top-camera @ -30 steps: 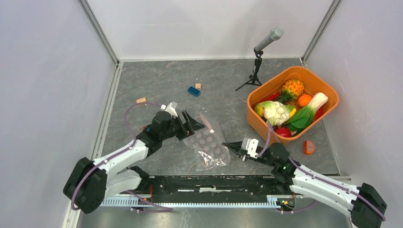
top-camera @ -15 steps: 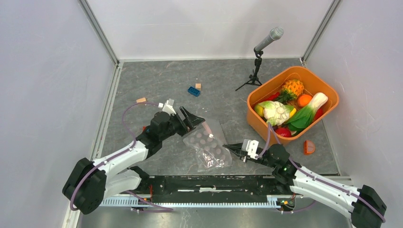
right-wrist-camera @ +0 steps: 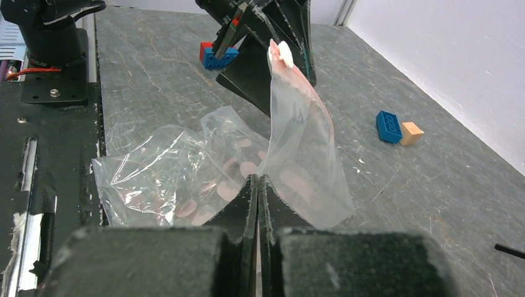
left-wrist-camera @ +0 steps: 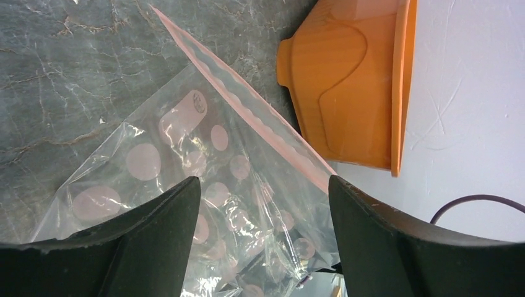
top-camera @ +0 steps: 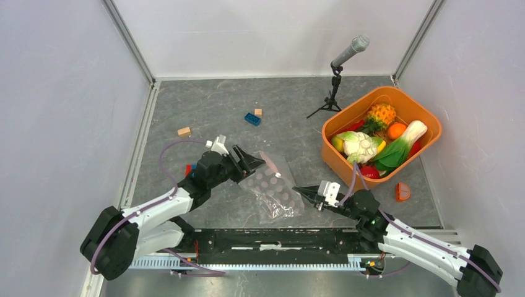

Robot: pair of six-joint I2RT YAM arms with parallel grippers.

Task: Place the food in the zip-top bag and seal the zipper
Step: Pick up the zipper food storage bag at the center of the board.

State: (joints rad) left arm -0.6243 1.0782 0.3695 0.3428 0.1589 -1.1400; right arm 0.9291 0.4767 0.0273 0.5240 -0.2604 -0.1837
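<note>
Nearest the bases, right gripper low over the grey table, fingers pressed flat together with the near right edge of the zip-top bag pinched between them. Off to the right at about the same depth, a red-orange toy slice alone on the table, just outside the orange basket. Bag clear, crinkled, dotted pale pink, flat on the table at its near end and lifted at its far end, with the pink zipper standing off the surface and a small white slider at its top. Left gripper at that raised end, jaws spread wide, one black finger on each side of the bag's mouth, clamped on nothing; contact between either finger and the strip hard to tell from these angles. Beside the left wrist, joined red and blue bricks. Farther back on the right, well apart from the bag, the rest of the food piled in the basket: cauliflower, pineapple, orange, leafy greens, red pieces. Beyond, a tan block on the left, a blue brick touching a second tan block, and a microphone on a small tripod at the back.
</note>
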